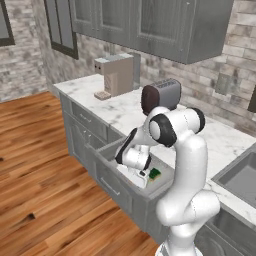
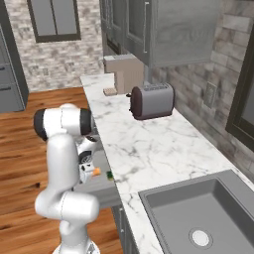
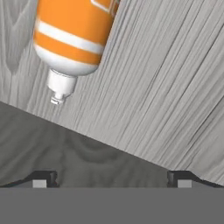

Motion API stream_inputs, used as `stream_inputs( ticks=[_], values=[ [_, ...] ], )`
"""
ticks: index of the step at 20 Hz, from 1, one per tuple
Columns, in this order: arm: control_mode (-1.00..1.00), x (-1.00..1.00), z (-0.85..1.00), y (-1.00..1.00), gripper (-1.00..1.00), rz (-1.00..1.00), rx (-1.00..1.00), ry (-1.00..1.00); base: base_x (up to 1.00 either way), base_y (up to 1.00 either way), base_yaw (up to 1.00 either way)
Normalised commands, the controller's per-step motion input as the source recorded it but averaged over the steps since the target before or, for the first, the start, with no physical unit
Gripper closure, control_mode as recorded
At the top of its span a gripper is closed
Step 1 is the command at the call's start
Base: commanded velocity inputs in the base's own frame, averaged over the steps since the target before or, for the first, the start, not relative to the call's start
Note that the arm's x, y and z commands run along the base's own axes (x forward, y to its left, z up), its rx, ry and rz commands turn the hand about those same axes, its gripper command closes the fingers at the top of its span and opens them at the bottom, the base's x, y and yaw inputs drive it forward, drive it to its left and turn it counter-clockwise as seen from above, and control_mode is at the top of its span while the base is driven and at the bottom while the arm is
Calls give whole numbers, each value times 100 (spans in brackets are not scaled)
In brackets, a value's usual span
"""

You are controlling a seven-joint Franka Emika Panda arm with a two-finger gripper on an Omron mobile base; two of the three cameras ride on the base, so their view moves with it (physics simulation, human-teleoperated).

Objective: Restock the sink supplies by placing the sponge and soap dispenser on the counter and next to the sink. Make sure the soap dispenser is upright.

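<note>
White marble with grey veining makes up the long counter [image 2: 149, 144], which runs over grey cabinets along a pale brick wall, with warm plank flooring in front. At its far end stands a beige box-shaped coffee machine [image 1: 116, 74], and nearer is a dark-fronted silver toaster [image 2: 153, 100]. The grey rectangular recessed metal sink [image 2: 208, 213] sits at the near end of the worktop, its basin bare apart from the round drain.

Below the counter edge a wide shallow grey drawer [image 1: 117, 180] stands pulled out, and the white arm bends down into it. In the hand view the small orange soap dispenser [image 3: 74, 35], banded in white, lies on its side on the drawer's pale wood-grain bottom, its white pump top pointing toward the darker drawer wall. The gripper [image 3: 111, 177] hangs just short of it with its two dark fingertips spread wide and nothing between them. The small flat sponge [image 1: 155, 173], green on top with a yellow edge, lies in the same drawer just beside the hand.

From the right base view the arm's own body covers most of the drawer: only a speck of orange and a speck of green peep out beside it. The bottle's upper body is cut off by the hand view's top edge, and the fingers themselves are hard to pick out from the base cameras.
</note>
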Motion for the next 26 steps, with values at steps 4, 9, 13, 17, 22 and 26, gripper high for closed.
stream_inputs(
  ticks=[4,9,13,17,22,26],
  values=[
    [-100,-24,-7,79,-100,0,0,5,0,0,0],
    [-100,-53,3,100,-100,-7,0,0,0,0,0],
    [-100,-70,1,100,-100,-10,0,0,0,0,0],
    [-100,-85,13,100,-100,-11,0,0,0,0,0],
    [-100,-85,73,72,-100,-16,-1,-14,0,0,0],
    [-100,-16,83,26,-100,-23,-5,-7,0,0,0]
  ],
)
